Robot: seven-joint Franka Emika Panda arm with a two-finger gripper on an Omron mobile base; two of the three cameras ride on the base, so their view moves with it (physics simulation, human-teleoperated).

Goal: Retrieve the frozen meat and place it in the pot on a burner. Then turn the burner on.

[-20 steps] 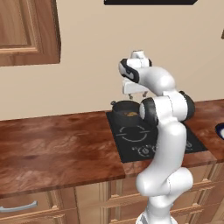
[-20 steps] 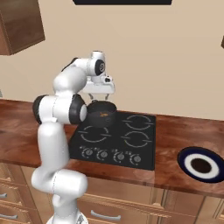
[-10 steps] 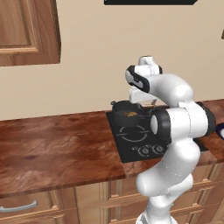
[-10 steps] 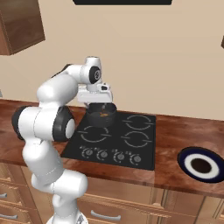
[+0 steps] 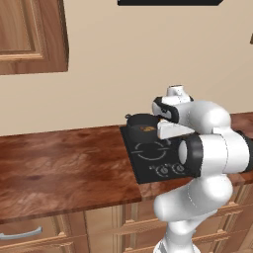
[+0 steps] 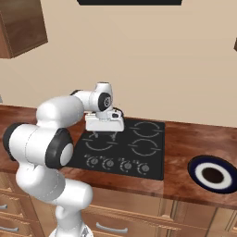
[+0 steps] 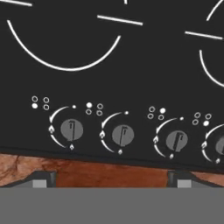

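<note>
1. Wooden counter runs under a beige wall, with the black cooktop set into it and a dark blue plate off to the right side.
2. Back on the far-left burner sits the pot, and an orange-brown patch inside it looks like the frozen meat, so by my reading the placing is done.
3. Now it's the knob job: the gripper hangs low over the front of the cooktop, fingers spread wide and holding nothing.
4. From the hand camera, the knob row is right there: the leftmost knob, the second knob, and two more to the right.
5. Key to doing it well: read the little dot diagrams above each knob, pick the one mapped to the pot's burner, and don't guess by position.
6. Then centre both fingers either side of that knob, drop straight down, close firmly, and twist without sliding off.
</note>
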